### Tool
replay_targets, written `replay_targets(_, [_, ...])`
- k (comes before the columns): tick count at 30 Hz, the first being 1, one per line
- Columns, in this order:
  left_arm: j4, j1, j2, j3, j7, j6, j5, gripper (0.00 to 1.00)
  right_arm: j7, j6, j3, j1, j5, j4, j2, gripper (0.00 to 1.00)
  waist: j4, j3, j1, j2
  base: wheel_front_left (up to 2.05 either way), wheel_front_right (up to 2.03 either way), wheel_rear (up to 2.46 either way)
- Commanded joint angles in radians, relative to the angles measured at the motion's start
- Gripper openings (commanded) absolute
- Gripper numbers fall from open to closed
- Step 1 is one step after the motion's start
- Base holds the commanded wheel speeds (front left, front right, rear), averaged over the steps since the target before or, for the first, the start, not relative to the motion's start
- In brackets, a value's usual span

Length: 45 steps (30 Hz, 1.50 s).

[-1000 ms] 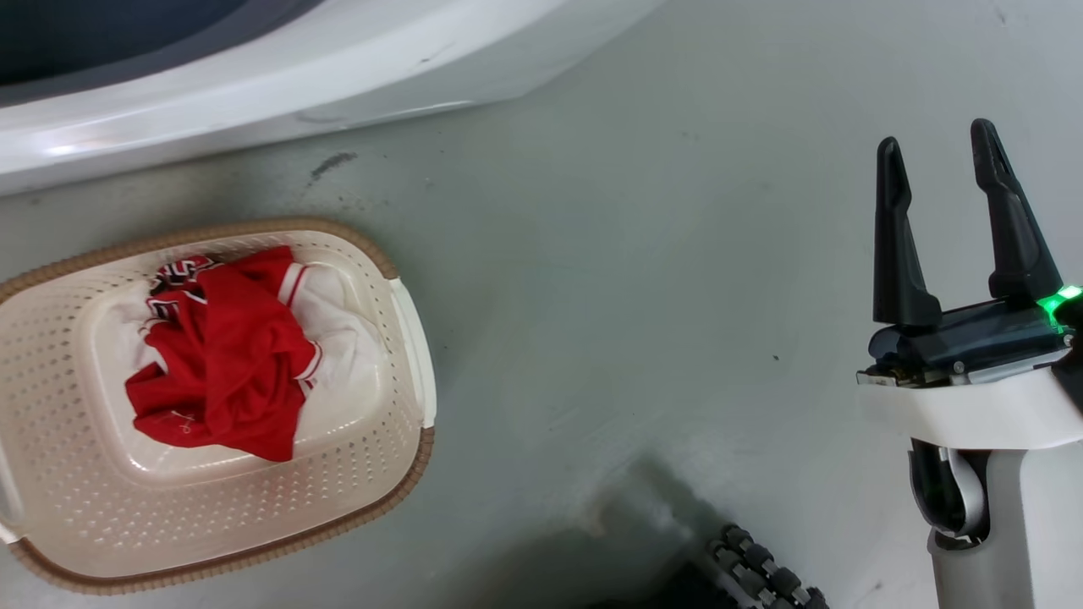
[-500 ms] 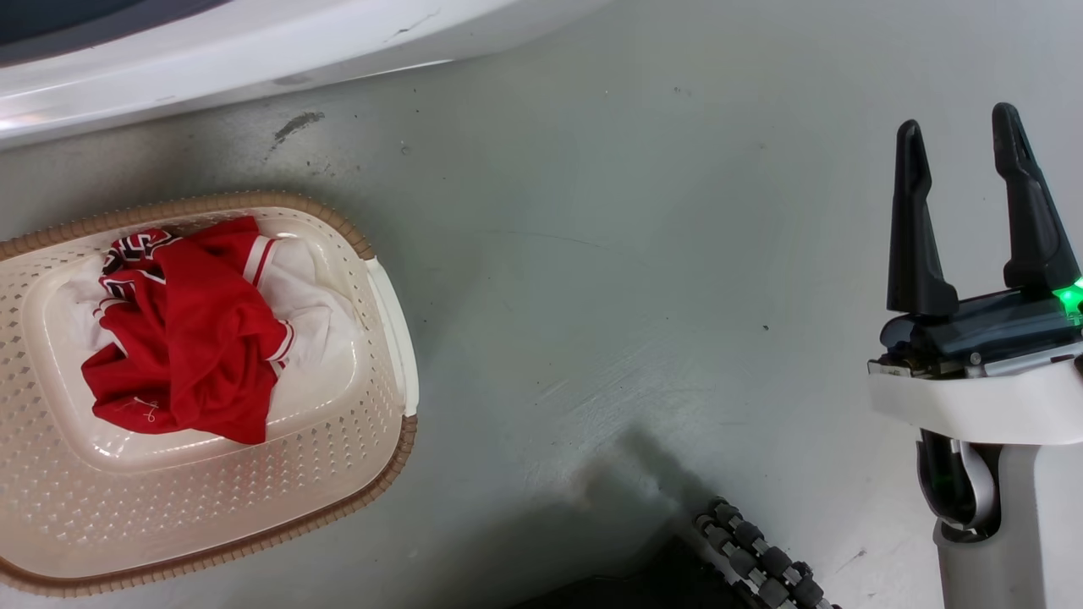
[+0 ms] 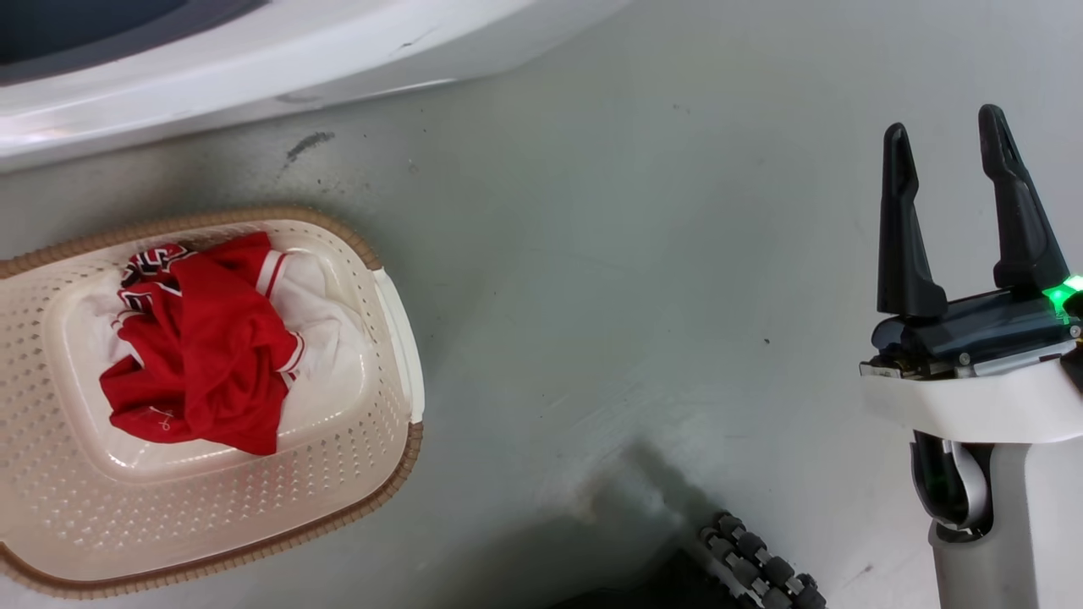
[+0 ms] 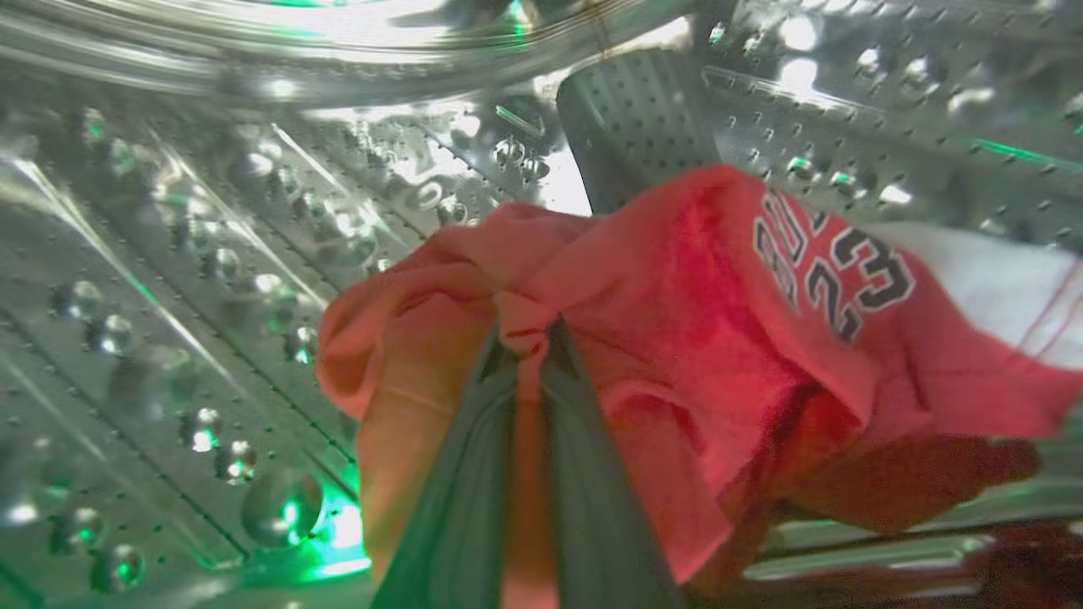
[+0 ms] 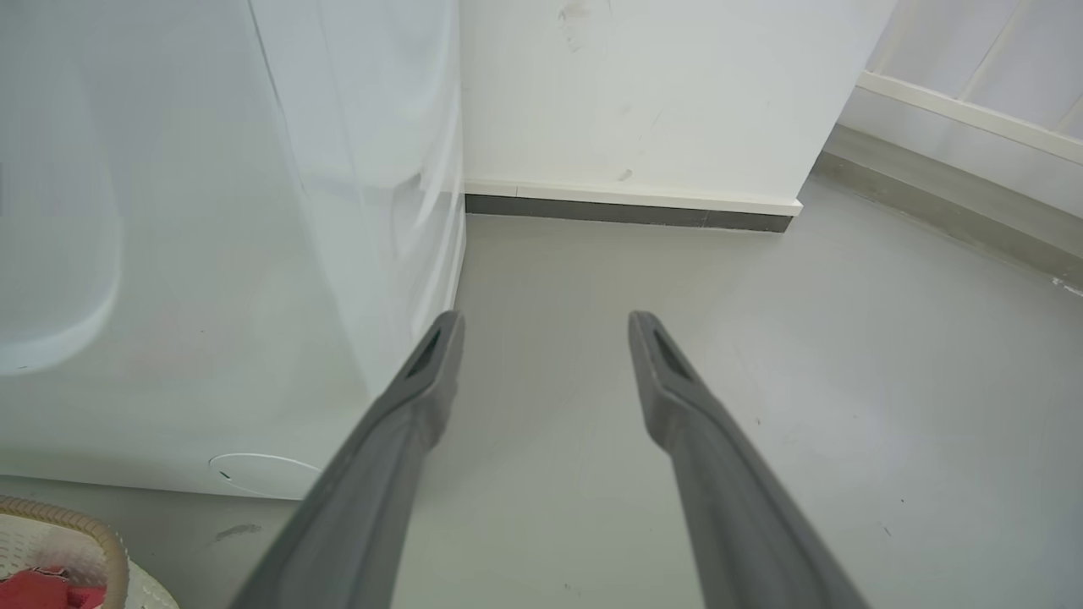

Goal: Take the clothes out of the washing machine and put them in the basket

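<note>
In the left wrist view my left gripper (image 4: 526, 338) is shut on a fold of the clothes (image 4: 694, 338), a red garment with dark numbers and a white panel, inside the perforated steel drum of the washing machine (image 4: 186, 254). On the floor at the left of the head view stands the cream basket (image 3: 372, 440), and a red and white bundle of clothes (image 3: 203, 355) lies in it. My right gripper (image 3: 946, 144) hangs open over bare floor at the right, with nothing between its fingers (image 5: 423, 381). The washing machine's white front (image 3: 254, 59) runs along the top edge.
The machine's white side panel (image 5: 211, 254) stands left of my right gripper, with a white wall and dark skirting (image 5: 626, 211) behind. Grey floor (image 3: 609, 279) spreads between basket and right arm. A black ribbed wheel (image 3: 753, 567) of my base shows at the bottom.
The head view has shifted slightly up then back down, so basket and machine edge slide in the picture. The right gripper stays open in the same pose.
</note>
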Motion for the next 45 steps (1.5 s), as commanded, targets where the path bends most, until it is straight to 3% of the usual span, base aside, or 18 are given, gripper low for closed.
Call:
replay_targets(1, [0.000,0.018,0.001,-0.003,-0.010,0.003,0.001,0.00,-0.002,-0.001,-0.001,-0.002,-0.008,0.003,0.001,1.00,0.004,-0.012,0.0000,0.0000,0.00,0.00,0.00])
replay_targets(20, [0.009,0.309,-0.166,0.006,-0.409,-0.007,-0.095,0.00,-0.002,-0.001,-0.053,0.076,-0.100,0.040,0.001,1.00,0.159,-0.265,0.0000,0.0000,0.00,0.00,0.00])
replay_targets(27, [-0.033,0.464,-0.220,0.007,-0.478,-0.006,-0.123,0.00,-0.002,-0.001,-0.055,0.113,-0.133,0.051,0.001,1.00,0.212,-0.359,0.0000,0.0000,0.00,0.00,0.00])
replay_targets(45, [-0.641,0.931,-0.224,0.025,-0.484,0.053,-0.108,0.00,-0.002,-0.001,-0.044,0.221,-0.153,0.081,0.001,1.00,0.278,-0.578,0.0000,0.0000,0.00,0.00,0.00])
